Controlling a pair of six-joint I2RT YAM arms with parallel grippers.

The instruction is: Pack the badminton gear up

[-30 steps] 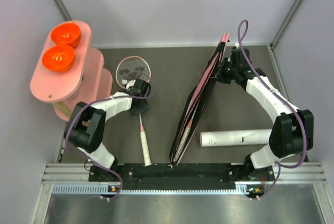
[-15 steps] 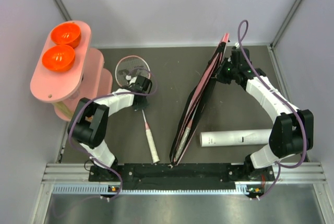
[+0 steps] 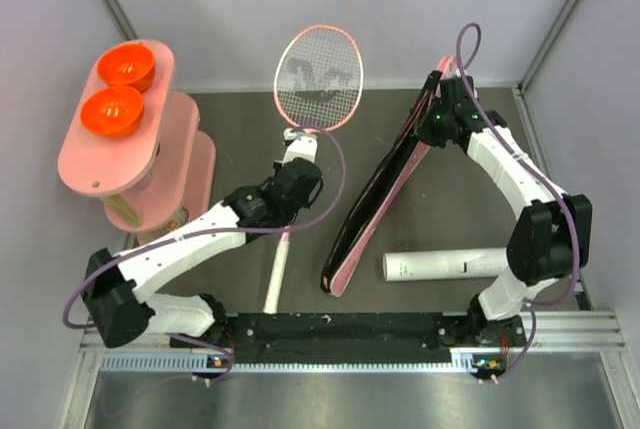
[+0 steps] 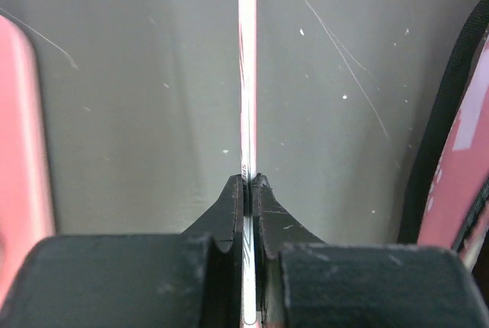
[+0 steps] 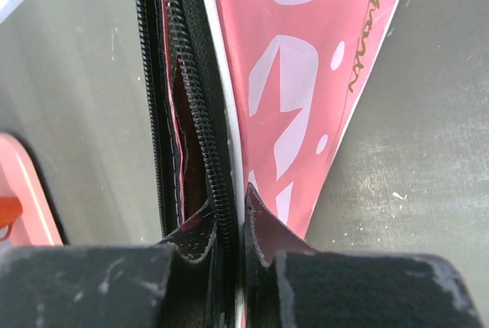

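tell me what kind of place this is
Probably a robot lab work cell: plain grey walls box in a dark table, the left arm and right arm are bolted to a metal rail, with a racket and pink bag as props.

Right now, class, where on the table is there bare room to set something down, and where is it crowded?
Bare: the patch between bag, right arm and tube; the far strip between pink stand and racket head. Crowded: near left, where the left arm crosses; the narrow gap between racket handle and bag.

far orange bowl [image 3: 126, 65] | near orange bowl [image 3: 112, 109] | both on pink oval stand [image 3: 95, 167] | left of dark table [image 3: 470, 204]
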